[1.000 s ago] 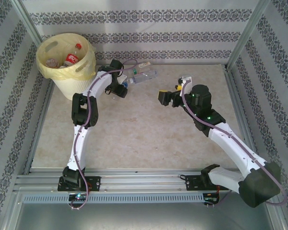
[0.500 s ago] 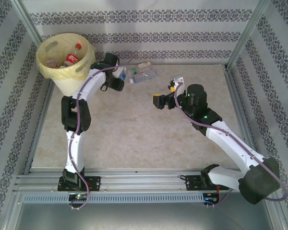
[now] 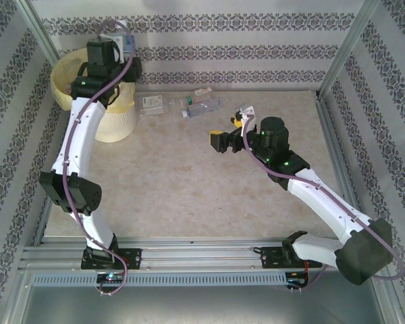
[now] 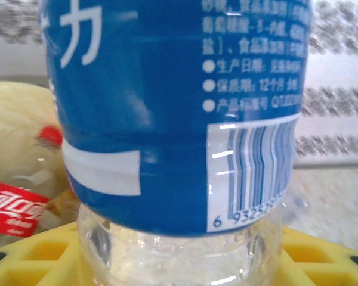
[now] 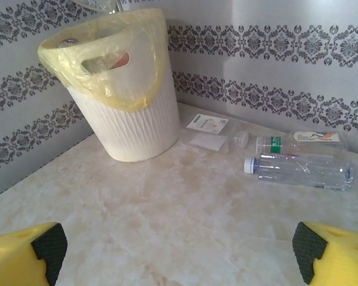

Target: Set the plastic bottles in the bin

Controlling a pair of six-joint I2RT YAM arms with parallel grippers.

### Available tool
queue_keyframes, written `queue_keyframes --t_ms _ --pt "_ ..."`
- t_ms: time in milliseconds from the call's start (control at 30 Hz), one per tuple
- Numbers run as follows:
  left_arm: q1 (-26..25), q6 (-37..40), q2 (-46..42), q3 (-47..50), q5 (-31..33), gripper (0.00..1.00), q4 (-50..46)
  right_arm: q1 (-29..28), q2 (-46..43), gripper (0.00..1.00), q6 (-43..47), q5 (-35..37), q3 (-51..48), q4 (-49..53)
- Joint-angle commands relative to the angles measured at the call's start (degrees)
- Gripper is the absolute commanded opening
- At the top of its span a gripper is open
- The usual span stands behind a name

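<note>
A clear plastic bottle with a blue label (image 4: 179,119) stands between the yellow fingers (image 4: 36,256) of my left gripper (image 4: 179,250), which is shut on it. In the top view that left gripper (image 3: 118,39) hangs raised over the back of the cream-white bin (image 3: 115,121). The bin's yellow liner (image 4: 18,113) holds a red-labelled bottle (image 4: 12,208). Three more bottles lie by the back wall: a flattened one (image 3: 158,103), a blue-capped one (image 3: 202,108) and a green-labelled one (image 5: 298,143). My right gripper (image 3: 226,138) is open over bare table, well short of the blue-capped bottle (image 5: 298,170).
The bin (image 5: 137,119) stands in the far left corner against patterned walls. A metal frame post (image 3: 341,50) rises at the far right corner. Marble-look tabletop (image 3: 189,182) stretches between the arms.
My left arm has swung up from the bottles on the table to above the bin, carrying the blue-labelled bottle. My right gripper has drifted slightly left.
</note>
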State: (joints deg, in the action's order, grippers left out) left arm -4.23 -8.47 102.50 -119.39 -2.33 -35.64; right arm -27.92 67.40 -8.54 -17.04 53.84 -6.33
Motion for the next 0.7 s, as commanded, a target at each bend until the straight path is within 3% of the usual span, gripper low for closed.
queue_keyframes --t_ms 0,300,433,567,667 --pt "3.6 -8.3 0.9 -0.1 1.7 0.54 3.9 -0.7 0.4 0.98 1.1 -0.9 1.6 -2.1" --pt "8.1 -14.0 7.7 -4.8 1.1 0.56 0.8 -0.8 -0.2 0.98 1.6 0.6 1.9 -1.5" --pt "8.7 -14.8 12.5 -10.5 -0.7 0.66 -4.0 -0.8 -0.1 0.98 1.9 1.0 2.0 -1.2" --pt "8.8 -14.4 16.0 -16.9 -2.8 0.83 -8.5 -0.8 -0.1 0.98 2.1 1.1 2.1 -1.0" --pt "8.8 -14.2 15.9 -17.7 -4.2 0.87 -8.5 -0.8 0.1 0.98 2.1 1.7 2.0 -1.0"
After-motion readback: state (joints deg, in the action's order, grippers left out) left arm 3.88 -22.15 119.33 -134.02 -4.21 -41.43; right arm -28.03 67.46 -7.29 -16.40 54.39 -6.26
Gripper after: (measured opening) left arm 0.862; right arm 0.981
